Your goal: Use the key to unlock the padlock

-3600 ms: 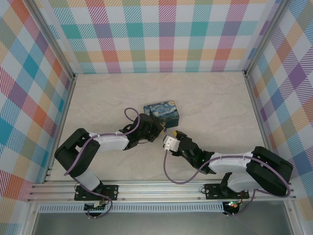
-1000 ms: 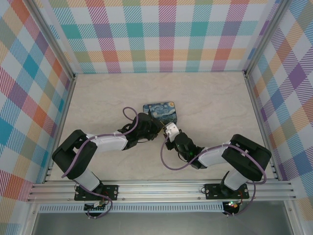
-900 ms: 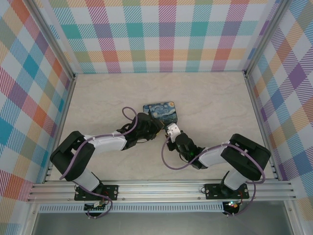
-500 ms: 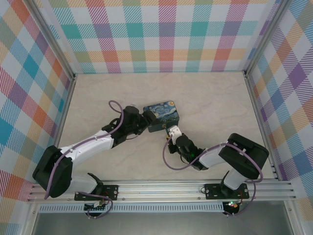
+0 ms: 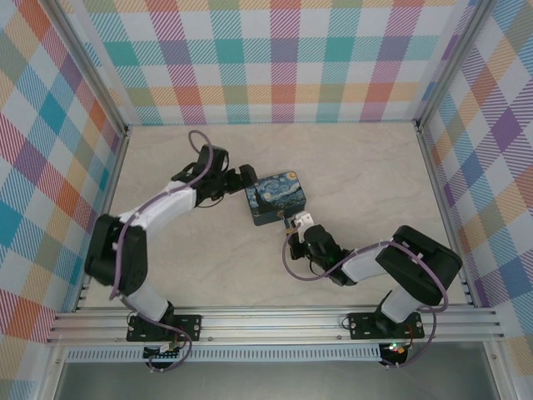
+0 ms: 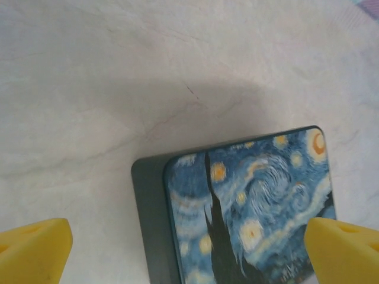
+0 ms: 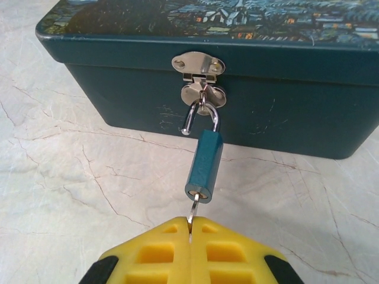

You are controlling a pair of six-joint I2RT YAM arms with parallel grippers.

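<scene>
Right hand [image 7: 190,223]: clenched, yellow fingertips pinched on the bow of the tiny thin dark-grey metal key [image 7: 192,210].
Key: straight ahead of the right hand, blade pushed up into the keyhole at the bottom of the small teal-bodied padlock [image 7: 204,165].
Padlock: just beyond the fingertips, hanging tilted off the counter [image 7: 71,177] by its thin silver shackle [image 7: 198,115].
Shackle: looped through the silver hasp [image 7: 199,65] on the front wall of the dark-green tin box with the swirly painted lid [image 7: 296,77]. One leg seems to end beside the body; it has sprung.
Left hand [image 6: 189,248]: released, jaws wide, grasping nothing. The tin box's left end lies below and ahead, between the two yellow fingertips.
Step, as judged: key turned, padlock open.
Risk 1: the tin box is unbraced, so a twist or pull may drag it across the counter.
Risk 2: the padlock dangles freely and may rotate with the key.
Risk 3: the pinch is shallow, so the key may slip or back out of the keyhole.
</scene>
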